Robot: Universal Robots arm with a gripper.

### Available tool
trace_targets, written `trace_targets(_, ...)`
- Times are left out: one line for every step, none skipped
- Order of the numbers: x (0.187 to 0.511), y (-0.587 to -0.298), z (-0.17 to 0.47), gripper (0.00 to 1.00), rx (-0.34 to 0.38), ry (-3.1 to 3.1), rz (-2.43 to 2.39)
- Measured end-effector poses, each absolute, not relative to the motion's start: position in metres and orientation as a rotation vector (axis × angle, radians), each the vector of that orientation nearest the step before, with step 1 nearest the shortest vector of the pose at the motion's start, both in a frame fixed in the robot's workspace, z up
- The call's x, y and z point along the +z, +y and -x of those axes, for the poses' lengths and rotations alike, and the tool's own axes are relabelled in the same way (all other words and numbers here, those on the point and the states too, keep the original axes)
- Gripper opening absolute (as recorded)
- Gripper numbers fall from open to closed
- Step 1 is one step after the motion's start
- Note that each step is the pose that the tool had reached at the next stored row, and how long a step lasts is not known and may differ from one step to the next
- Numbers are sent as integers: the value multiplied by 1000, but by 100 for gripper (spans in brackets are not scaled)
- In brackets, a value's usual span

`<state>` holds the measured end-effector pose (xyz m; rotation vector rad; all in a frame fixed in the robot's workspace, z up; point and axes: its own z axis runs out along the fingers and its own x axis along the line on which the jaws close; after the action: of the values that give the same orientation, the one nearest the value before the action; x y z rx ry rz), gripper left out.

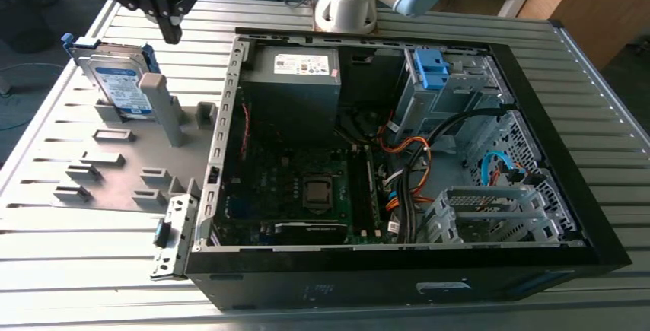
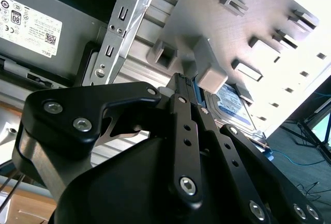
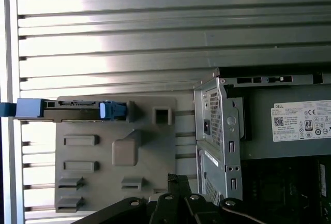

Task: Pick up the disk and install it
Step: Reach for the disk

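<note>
The disk (image 1: 117,80) stands on edge in a grey holder plate (image 1: 122,171), left of the computer case in the exterior view; its white-and-blue label faces out and blue rails run along its sides. My gripper (image 1: 170,36) hangs above the disk's upper right corner, apart from it, shut with nothing between the fingers. The first wrist view shows the disk (image 3: 72,111) edge-on in the holder plate (image 3: 150,146), well away from the gripper (image 3: 178,178). In the second wrist view the gripper (image 2: 185,81) points toward the disk (image 2: 232,105), which is behind a grey post.
The open black computer case (image 1: 406,156) lies on its side on the slatted metal table (image 1: 81,270). Inside are a grey power supply (image 1: 294,72), a motherboard, cables and a blue bracket (image 1: 431,68) at the drive bay. The arm's base (image 1: 345,4) stands behind the case.
</note>
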<state>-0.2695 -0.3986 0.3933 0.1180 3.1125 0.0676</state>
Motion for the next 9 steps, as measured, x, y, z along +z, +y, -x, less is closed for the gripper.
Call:
trace_targets(393, -399, 270, 11, 68, 3112, -118)
trace_targets(393, -399, 270, 11, 68, 3112, -118)
trace_targets(393, -399, 270, 11, 68, 3113, -118)
trace_targets(393, -399, 270, 11, 68, 3113, -118)
trace_targets(393, -399, 270, 11, 68, 3112, -118)
trace_targets(393, -399, 271, 11, 68, 3112, -118)
trace_targets(393, -399, 271, 11, 68, 3112, -118)
trace_targets(393, -399, 271, 11, 68, 3112, -118)
trace_targets(393, -399, 271, 11, 68, 3112, -118)
